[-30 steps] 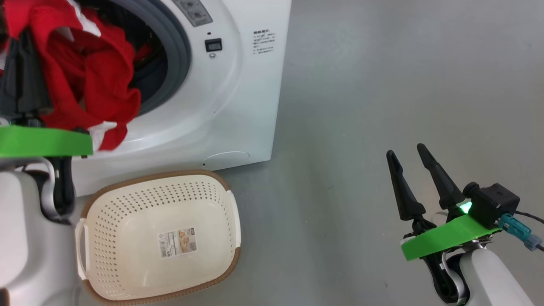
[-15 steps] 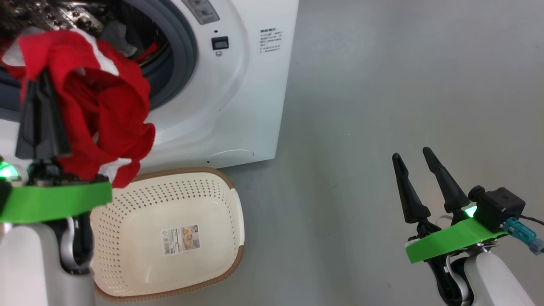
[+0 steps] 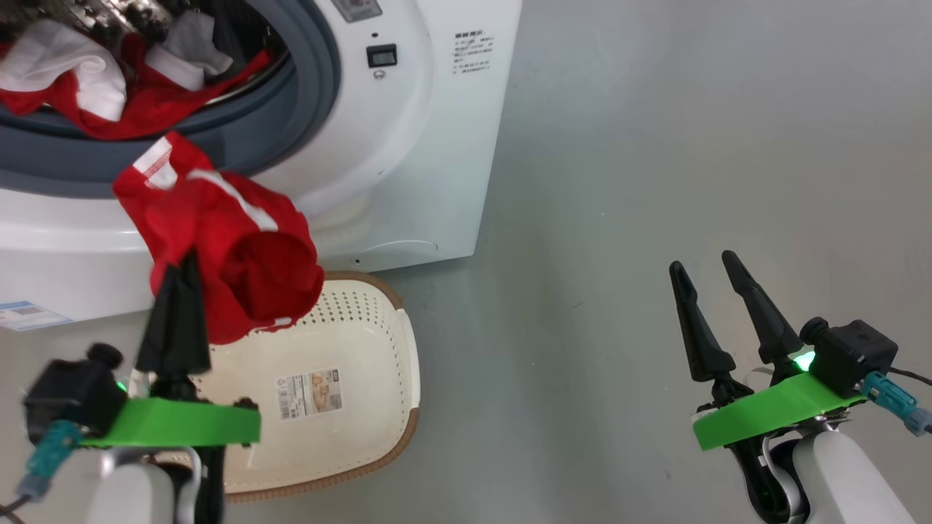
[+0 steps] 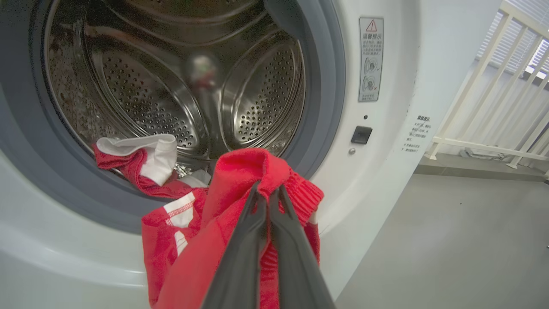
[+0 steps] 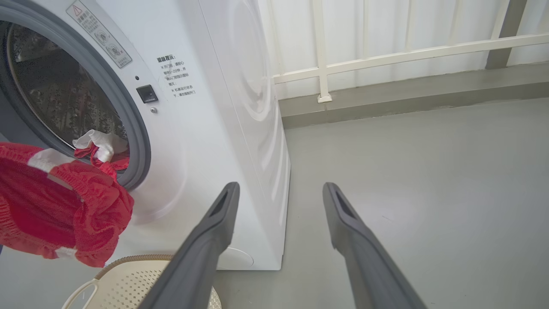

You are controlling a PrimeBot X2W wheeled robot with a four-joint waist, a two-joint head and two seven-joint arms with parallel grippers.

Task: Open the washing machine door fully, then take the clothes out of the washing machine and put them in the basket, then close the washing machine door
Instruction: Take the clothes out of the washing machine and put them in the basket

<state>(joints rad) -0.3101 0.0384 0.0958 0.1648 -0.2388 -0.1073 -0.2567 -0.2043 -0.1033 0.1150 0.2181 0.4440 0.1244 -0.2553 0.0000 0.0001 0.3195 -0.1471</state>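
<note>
The left tool (image 3: 188, 262) points level, pinched tight on a red garment (image 3: 240, 247) dangling over the basket (image 3: 399, 342), before the washing machine (image 3: 437, 145); more clothes (image 3: 131, 109) sit inside. The right tool (image 3: 700, 260) hangs low, spread wide.

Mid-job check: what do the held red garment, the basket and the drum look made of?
Red garment: soft matte knit fabric, ribbed cuff, limp folds. Basket: cream moulded plastic, slight sheen, punched holes; brown woven-look rim probably plastic too. Drum: polished metal, likely stainless steel, given mirror-like reflections and perforations.
</note>
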